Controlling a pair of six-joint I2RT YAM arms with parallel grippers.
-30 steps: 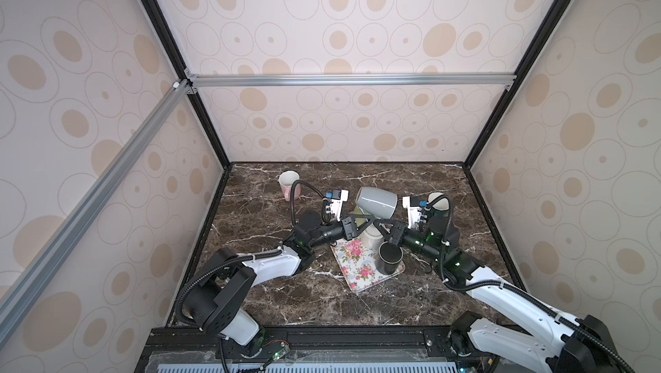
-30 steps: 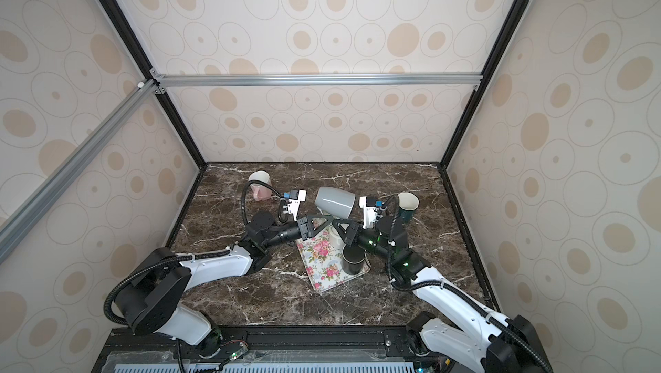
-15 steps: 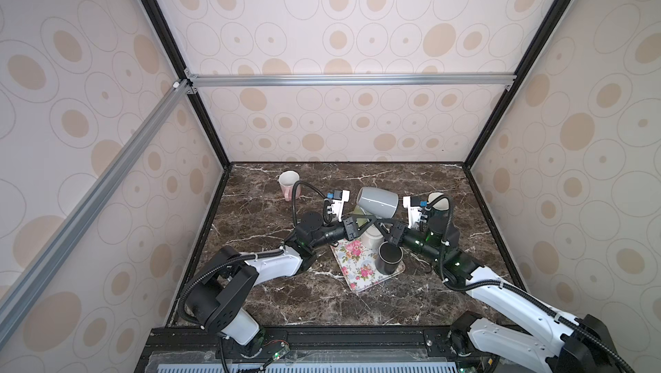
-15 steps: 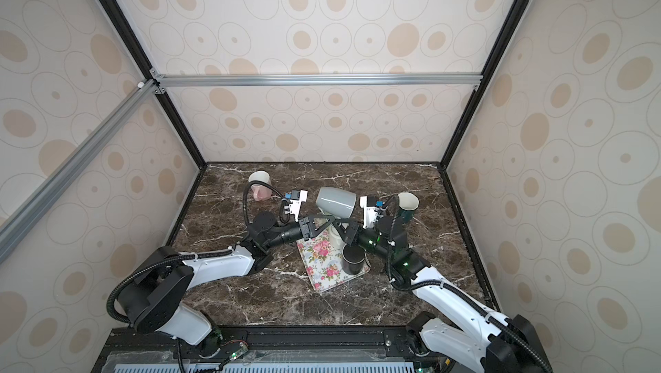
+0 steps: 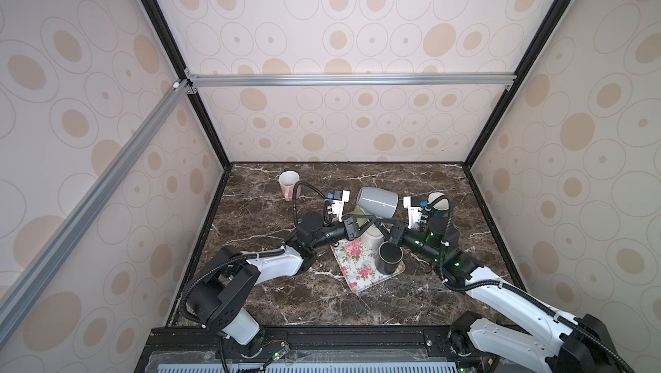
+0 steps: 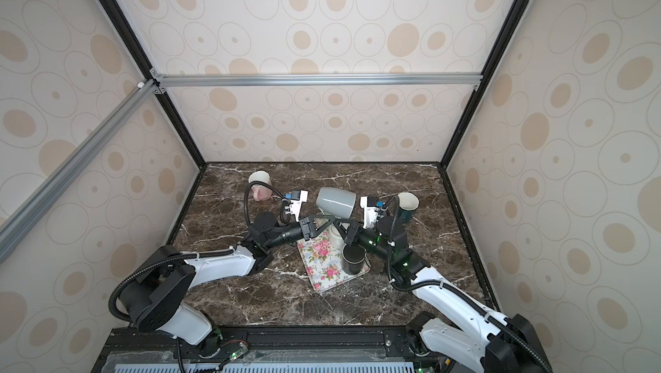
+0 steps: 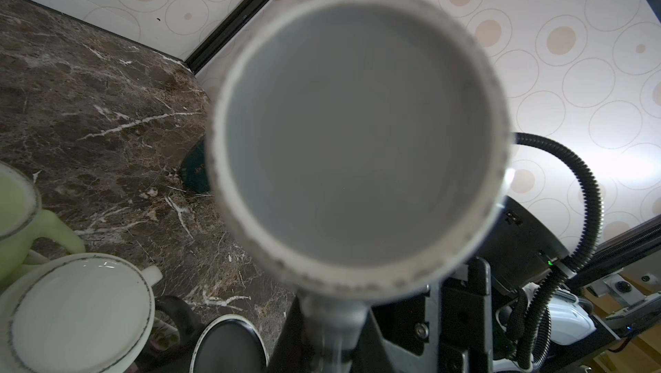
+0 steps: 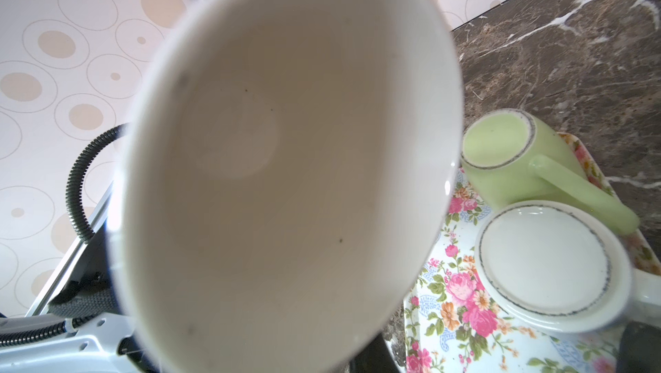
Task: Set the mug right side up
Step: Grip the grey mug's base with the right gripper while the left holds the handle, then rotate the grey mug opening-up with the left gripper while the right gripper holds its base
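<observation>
The grey mug [image 5: 377,203], white inside, is up in the air above the flowered tray [image 5: 352,267]. It lies on its side, mouth toward the right, base toward the left.

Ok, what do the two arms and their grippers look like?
The left arm and right arm match: white shells on the long links, black round joints, small green lights. A black ribbed cable loops over each wrist, beside a white camera bracket with a blue plug. The left gripper and right gripper are black, slim and angular.
</observation>
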